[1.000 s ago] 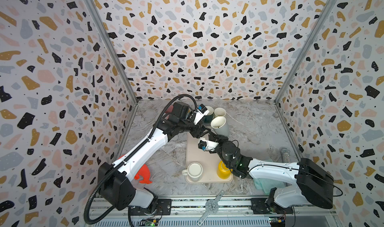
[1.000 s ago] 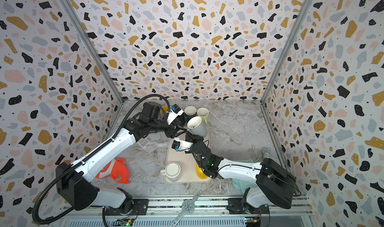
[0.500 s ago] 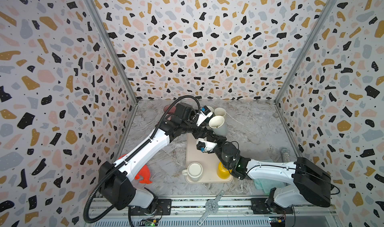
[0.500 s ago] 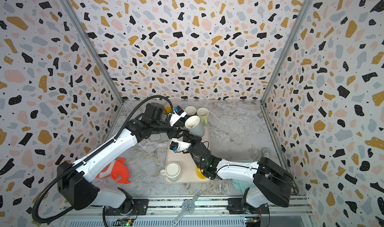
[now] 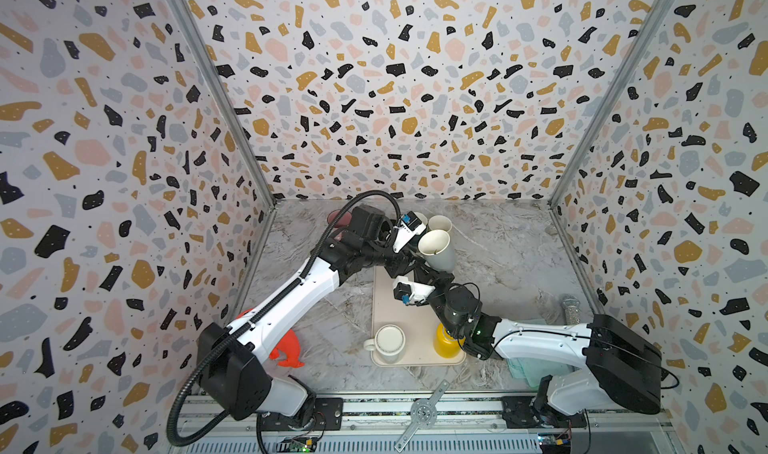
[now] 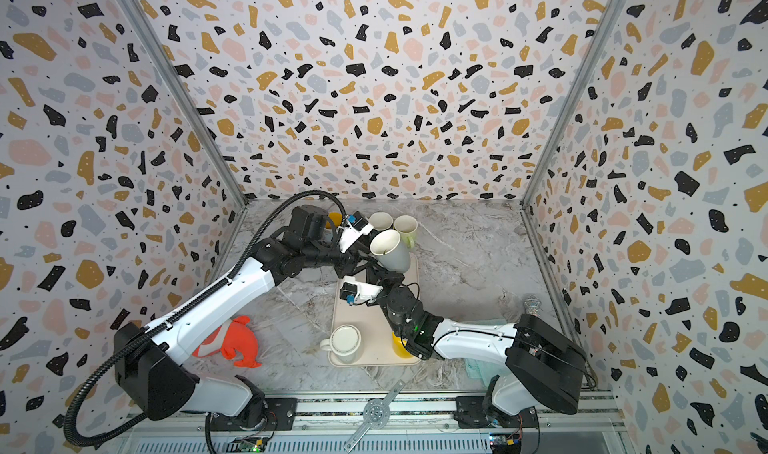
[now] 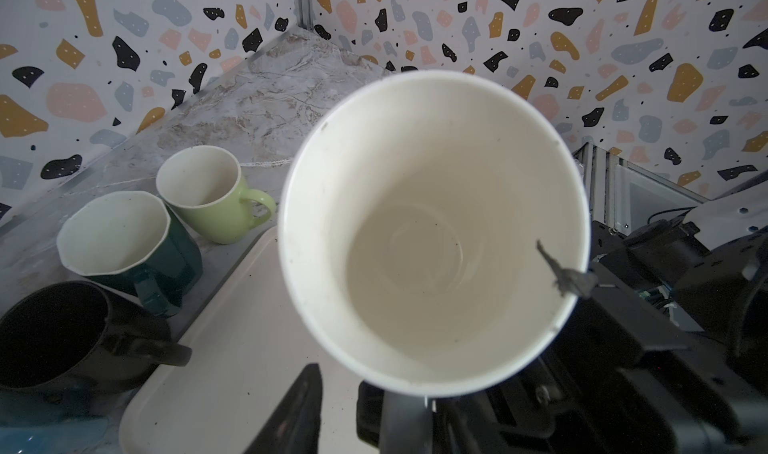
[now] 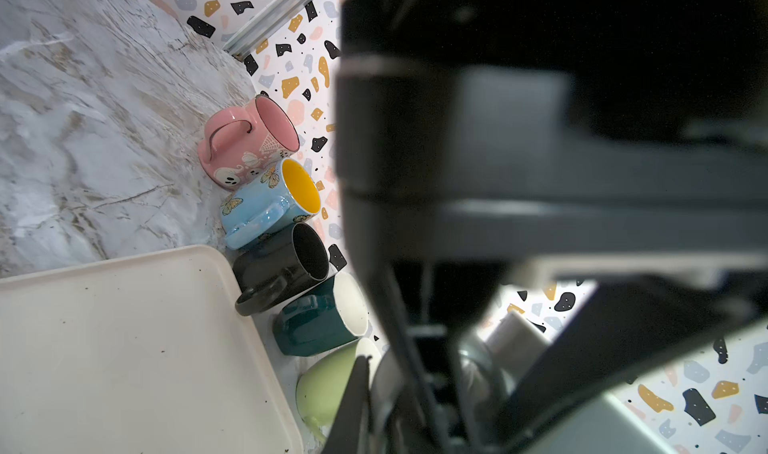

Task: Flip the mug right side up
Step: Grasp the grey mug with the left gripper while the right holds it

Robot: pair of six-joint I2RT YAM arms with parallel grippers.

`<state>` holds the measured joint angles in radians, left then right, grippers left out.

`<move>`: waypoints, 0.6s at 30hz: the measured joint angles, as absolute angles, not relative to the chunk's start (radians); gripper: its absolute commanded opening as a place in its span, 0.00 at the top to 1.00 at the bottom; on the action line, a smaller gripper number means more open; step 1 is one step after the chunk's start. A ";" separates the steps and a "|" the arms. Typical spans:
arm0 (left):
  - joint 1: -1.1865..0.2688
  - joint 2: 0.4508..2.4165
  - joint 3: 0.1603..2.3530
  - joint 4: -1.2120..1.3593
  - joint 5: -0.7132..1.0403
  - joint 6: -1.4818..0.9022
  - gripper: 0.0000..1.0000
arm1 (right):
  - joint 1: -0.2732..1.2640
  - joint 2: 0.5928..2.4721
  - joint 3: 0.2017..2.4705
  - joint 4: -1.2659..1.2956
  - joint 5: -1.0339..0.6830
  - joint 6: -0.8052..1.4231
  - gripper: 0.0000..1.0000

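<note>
In both top views a grey mug (image 5: pixel 437 251) (image 6: pixel 390 251) with a white inside hangs in the air over the far end of the tray, its mouth tilted upward. The left wrist view looks straight into the mug (image 7: pixel 432 231). My right gripper (image 5: pixel 430 271) (image 6: pixel 380 273) is shut on its wall, and one fingertip (image 7: pixel 573 281) hooks over the rim. My left gripper (image 5: pixel 415 262) (image 7: pixel 386 423) sits under the mug with its jaws on either side of the grey handle. Its visible finger (image 7: pixel 301 414) stands apart from the handle, and the other finger is hidden.
The cream tray (image 5: pixel 382 302) holds a cream mug (image 5: pixel 390 341) and a yellow object (image 5: pixel 444 339). Green (image 7: pixel 216 198), dark green (image 7: pixel 124 239), black (image 7: pixel 62 335), blue (image 8: pixel 266 202) and pink (image 8: pixel 245 144) mugs line the back. An orange toy (image 5: pixel 286 348) lies front left.
My left gripper has drawn in under the mug and its jaws have narrowed around the handle. The mug and the right gripper have stayed almost in place.
</note>
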<state>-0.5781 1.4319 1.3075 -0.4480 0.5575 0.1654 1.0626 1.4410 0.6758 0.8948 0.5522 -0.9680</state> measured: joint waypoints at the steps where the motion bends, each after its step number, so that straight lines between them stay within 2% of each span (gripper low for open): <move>1: -0.578 1.432 1.307 -0.448 0.563 0.166 0.72 | 1.063 1.441 0.675 0.898 0.551 -0.969 1.00; 4: -0.579 1.431 1.303 -0.447 0.589 0.173 0.90 | 1.063 1.441 0.671 0.906 0.542 -0.971 1.00; 5: -0.579 1.431 1.302 -0.448 0.595 0.174 1.00 | 1.063 1.441 0.670 0.908 0.540 -0.970 1.00; 12: -0.579 1.429 1.301 -0.447 0.599 0.166 1.00 | 1.063 1.441 0.665 0.920 0.539 -0.971 1.00; 14: -0.579 1.424 1.294 -0.442 0.593 0.162 1.00 | 1.065 1.441 0.665 0.921 0.540 -0.971 0.82; 18: -0.587 1.419 1.285 -0.407 0.549 0.139 1.00 | 1.073 1.445 0.663 0.914 0.558 -0.973 0.61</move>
<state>-0.5873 1.4193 1.2854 -0.4068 0.5488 0.1394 1.0733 1.4448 0.6628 0.9138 0.5583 -0.9730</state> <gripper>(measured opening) 0.134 0.320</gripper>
